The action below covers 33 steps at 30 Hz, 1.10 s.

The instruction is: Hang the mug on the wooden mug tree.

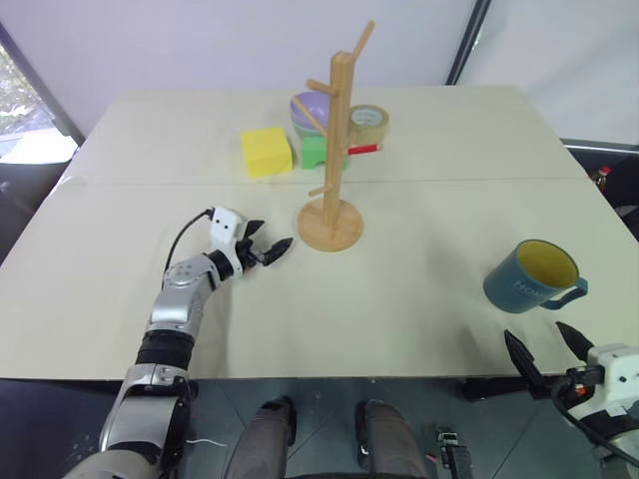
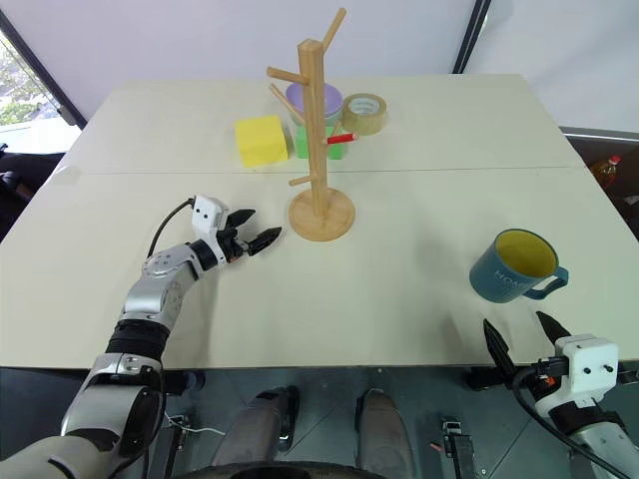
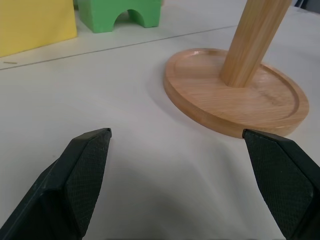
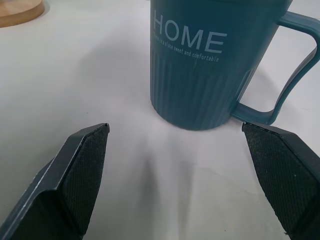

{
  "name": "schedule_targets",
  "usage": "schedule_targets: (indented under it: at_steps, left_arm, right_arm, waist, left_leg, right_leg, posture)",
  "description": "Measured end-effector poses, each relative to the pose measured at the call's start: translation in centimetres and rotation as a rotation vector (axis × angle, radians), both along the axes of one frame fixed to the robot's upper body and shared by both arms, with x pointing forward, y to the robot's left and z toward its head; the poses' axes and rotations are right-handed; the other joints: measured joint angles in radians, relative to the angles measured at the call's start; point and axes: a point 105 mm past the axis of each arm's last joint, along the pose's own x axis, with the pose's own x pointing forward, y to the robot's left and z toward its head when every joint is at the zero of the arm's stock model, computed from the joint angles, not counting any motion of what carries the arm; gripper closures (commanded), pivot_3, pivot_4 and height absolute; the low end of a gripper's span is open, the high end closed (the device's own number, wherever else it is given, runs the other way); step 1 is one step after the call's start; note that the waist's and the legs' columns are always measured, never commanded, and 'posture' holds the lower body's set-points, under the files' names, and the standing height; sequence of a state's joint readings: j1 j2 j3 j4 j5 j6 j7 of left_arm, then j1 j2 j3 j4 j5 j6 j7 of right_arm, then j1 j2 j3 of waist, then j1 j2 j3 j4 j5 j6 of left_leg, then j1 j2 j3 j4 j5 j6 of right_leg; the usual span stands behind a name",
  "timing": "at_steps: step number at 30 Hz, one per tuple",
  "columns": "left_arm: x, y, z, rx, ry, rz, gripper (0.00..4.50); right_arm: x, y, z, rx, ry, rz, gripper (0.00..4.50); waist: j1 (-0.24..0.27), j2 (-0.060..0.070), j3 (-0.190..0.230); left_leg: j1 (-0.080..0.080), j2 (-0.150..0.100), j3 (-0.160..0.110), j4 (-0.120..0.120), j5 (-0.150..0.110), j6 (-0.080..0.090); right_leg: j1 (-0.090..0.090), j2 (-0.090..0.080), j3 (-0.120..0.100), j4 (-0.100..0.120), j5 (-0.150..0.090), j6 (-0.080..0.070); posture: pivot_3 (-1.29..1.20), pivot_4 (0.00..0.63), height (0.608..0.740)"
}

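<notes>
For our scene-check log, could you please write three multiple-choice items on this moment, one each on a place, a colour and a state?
1. Where does the mug stand?
A. hung on a peg
B. upright on the table, ahead of the right gripper
C. inside the purple bowl

2. What colour is the mug's inside?
A. yellow
B. white
C. red

3. How are the left gripper's fingers?
A. shut on the wooden mug tree
B. shut on nothing
C. open, near the tree's base

Answers: 1 B, it stands on the table before the open right gripper. 2 A, yellow shows within its rim. 3 C, the left wrist view shows both fingers apart, nothing between.
</notes>
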<state>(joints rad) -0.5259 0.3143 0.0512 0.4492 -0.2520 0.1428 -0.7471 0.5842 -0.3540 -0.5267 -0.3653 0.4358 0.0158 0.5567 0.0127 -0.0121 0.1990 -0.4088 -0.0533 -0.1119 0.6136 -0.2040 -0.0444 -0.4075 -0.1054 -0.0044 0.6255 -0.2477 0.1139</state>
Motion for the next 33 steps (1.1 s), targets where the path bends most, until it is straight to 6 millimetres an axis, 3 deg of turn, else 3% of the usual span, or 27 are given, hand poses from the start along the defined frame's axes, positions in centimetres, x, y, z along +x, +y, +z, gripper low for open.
schedule_targets:
  at_steps: [13, 23, 29, 33]
  left_arm:
    - [-1.6, -1.5, 1.6, -0.030, -0.004, -0.149, 0.00]
    - [-10.0, -8.7, 3.8, 0.021, -0.029, -0.753, 0.00]
    - [-11.9, -10.8, 4.3, 0.023, -0.034, -0.898, 0.00]
    - [-12.1, -11.0, 4.3, 0.030, -0.035, -0.916, 0.00]
  right_arm:
    - [0.1, -0.1, 0.0, -0.001, -0.002, -0.011, 0.08]
    - [-0.2, -1.7, 0.4, -0.013, -0.008, -0.102, 0.08]
    - [0.4, -3.2, 0.6, -0.010, -0.039, -0.199, 0.08]
    - [0.6, -4.7, 0.0, 0.005, -0.033, -0.257, 0.08]
  waist:
    - [0.000, 0.000, 0.000]
    - [0.000, 0.002, -0.001]
    - [-0.001, 0.005, -0.003]
    - [-0.001, 0.005, -0.003]
  left_leg:
    - [0.000, 0.000, 0.000, 0.000, 0.000, 0.000]
    - [-0.001, 0.000, -0.001, 0.000, 0.000, 0.000]
    - [-0.001, 0.000, 0.000, 0.000, 0.000, 0.001]
    - [-0.001, 0.000, 0.001, -0.001, -0.001, 0.002]
  right_leg:
    - [0.000, 0.000, 0.000, 0.000, 0.000, 0.000]
    - [0.001, -0.002, 0.000, -0.005, 0.002, -0.005]
    - [0.002, -0.002, 0.000, -0.006, 0.002, -0.004]
    - [0.002, -0.001, 0.000, -0.006, 0.002, -0.005]
  posture:
    - [0.00, 0.150, 0.740]
    - [0.00, 0.150, 0.740]
    - [0.00, 0.150, 0.740]
    - [0.00, 0.150, 0.740]
